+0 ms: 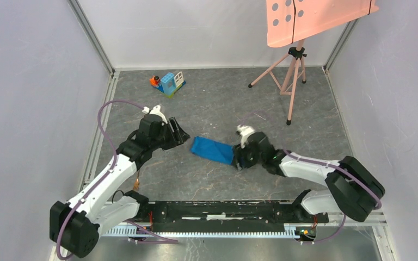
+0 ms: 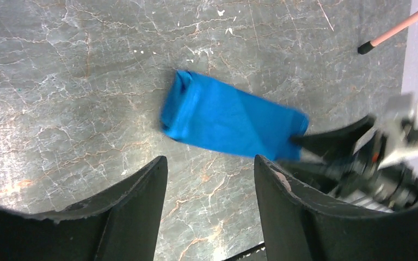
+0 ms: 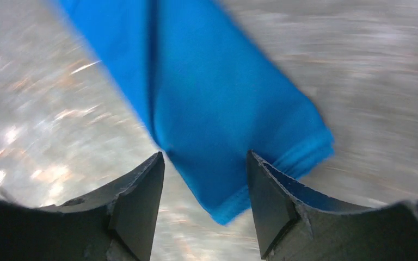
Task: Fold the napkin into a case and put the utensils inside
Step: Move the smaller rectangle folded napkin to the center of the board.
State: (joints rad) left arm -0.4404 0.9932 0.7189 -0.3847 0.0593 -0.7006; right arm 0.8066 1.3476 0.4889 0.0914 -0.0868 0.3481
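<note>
Right gripper, jaws parted, is straddling the 3 o'clock end of the folded blue napkin lying flat on the table, while the left gripper, also spread and holding nothing, is hovering just off its 9 o'clock end.

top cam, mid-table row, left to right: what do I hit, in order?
left gripper → napkin, folded into a narrow oblong → right gripper at the napkin's right end.
</note>
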